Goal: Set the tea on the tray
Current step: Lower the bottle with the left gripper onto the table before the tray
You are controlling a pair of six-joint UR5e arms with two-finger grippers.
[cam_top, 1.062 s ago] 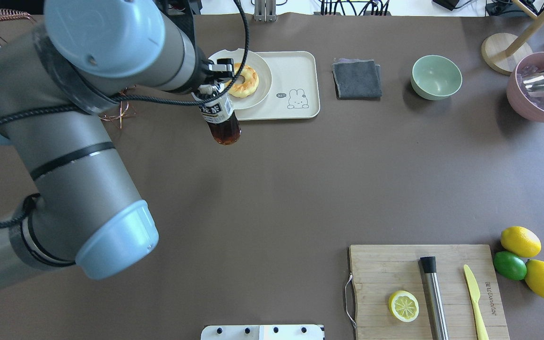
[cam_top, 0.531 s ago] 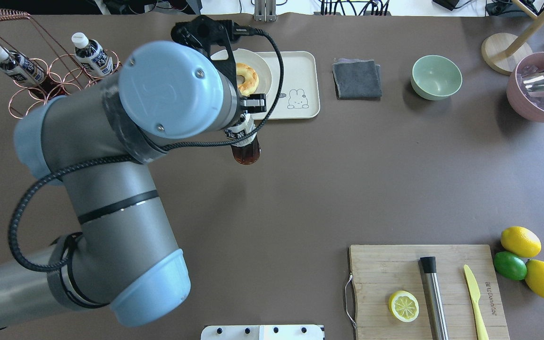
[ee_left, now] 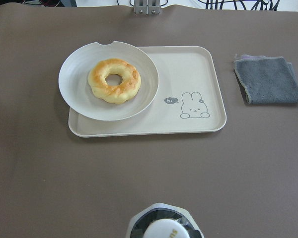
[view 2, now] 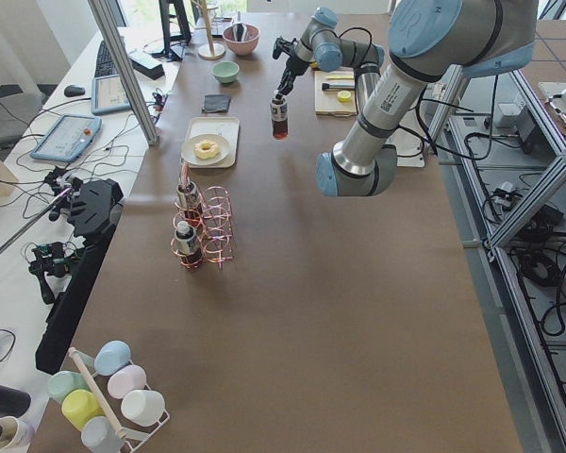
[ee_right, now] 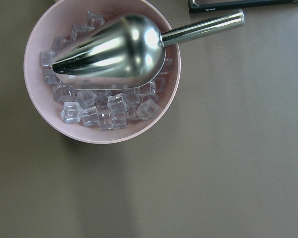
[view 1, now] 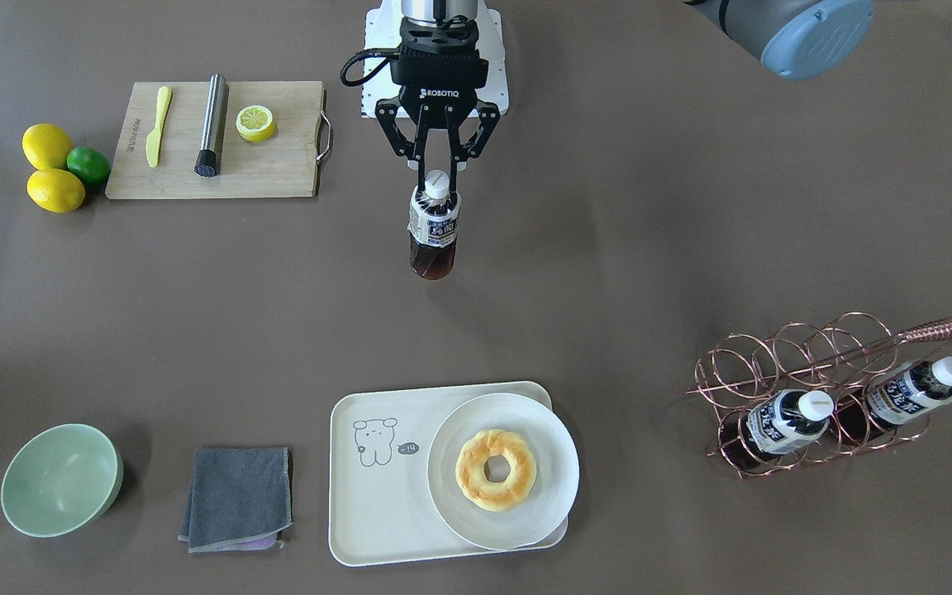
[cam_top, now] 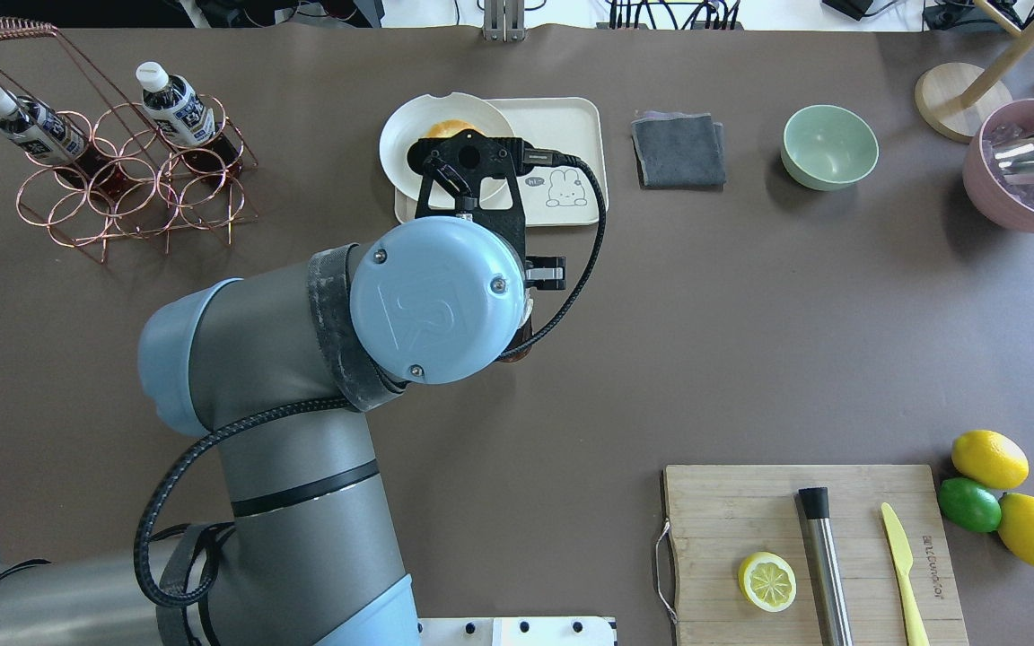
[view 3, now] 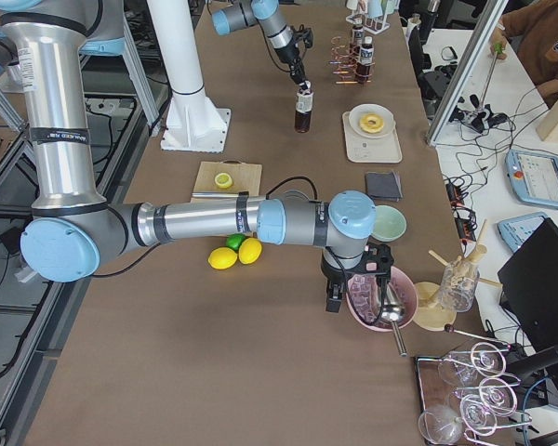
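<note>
Since the earlier overhead frames the left gripper (view 1: 438, 165) has drawn back from the tray's near corner toward the robot, and from above the wrist now hides most of its load. Its jaws are pinched narrow on the white-capped neck of a small clear plastic bottle of dark brown tea (view 1: 433, 227). The bottle hangs roughly upright below them, over bare table and well apart from the tray.

Straight ahead of the jaws lies the cream rectangular tray (view 1: 377, 512) with a line-drawn animal. A round white plate (view 1: 554, 496) bearing a golden ring doughnut (view 1: 496, 469) overlaps the tray's end. Off to the left arm's side, a copper wire rack (view 1: 856, 354) cradles two matching tilted bottles (view 1: 782, 420).

The right gripper (view 3: 353, 283) hovers over a pink bowl (ee_right: 104, 136) of ice cubes (ee_right: 104, 111) and a steel scoop (ee_right: 114, 47); I cannot tell how its jaws stand.

A brown table covering (view 1: 649, 273) spans the bench, with cluttered desks alongside.
</note>
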